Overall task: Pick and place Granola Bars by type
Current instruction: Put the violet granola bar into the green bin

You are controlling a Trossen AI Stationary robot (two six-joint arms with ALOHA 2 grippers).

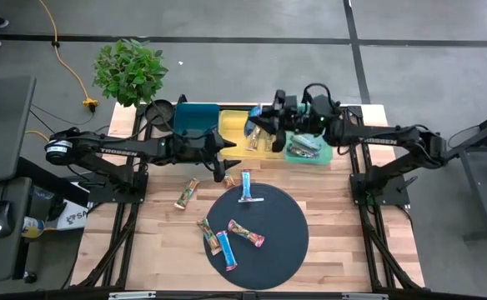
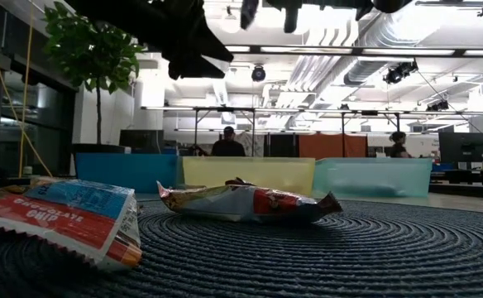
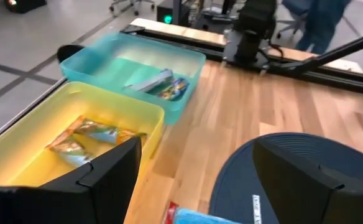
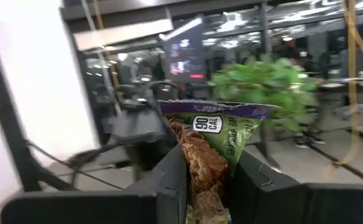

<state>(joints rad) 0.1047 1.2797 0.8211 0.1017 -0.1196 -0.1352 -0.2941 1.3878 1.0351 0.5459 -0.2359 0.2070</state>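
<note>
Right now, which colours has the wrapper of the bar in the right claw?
Green with a purple top edge; the granola bar in the right claw shows best in the right wrist view.

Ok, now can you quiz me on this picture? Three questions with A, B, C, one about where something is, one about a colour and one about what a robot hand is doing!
1. Which tray sits in the middle of the row?
A. teal
B. yellow
C. green

2. What colour is the wrapper of the granola bar in the right gripper?
A. blue
B. plain red
C. green with a purple top

3. How are the left gripper's fingers?
A. wide open, holding nothing
B. shut on a bar
C. shut on a tray's rim

Answers:
1 B: the yellow tray lies between the teal tray and the green tray.
2 C: the right wrist view shows it close up.
3 A: the left wrist view shows them far apart with nothing held between.
</note>
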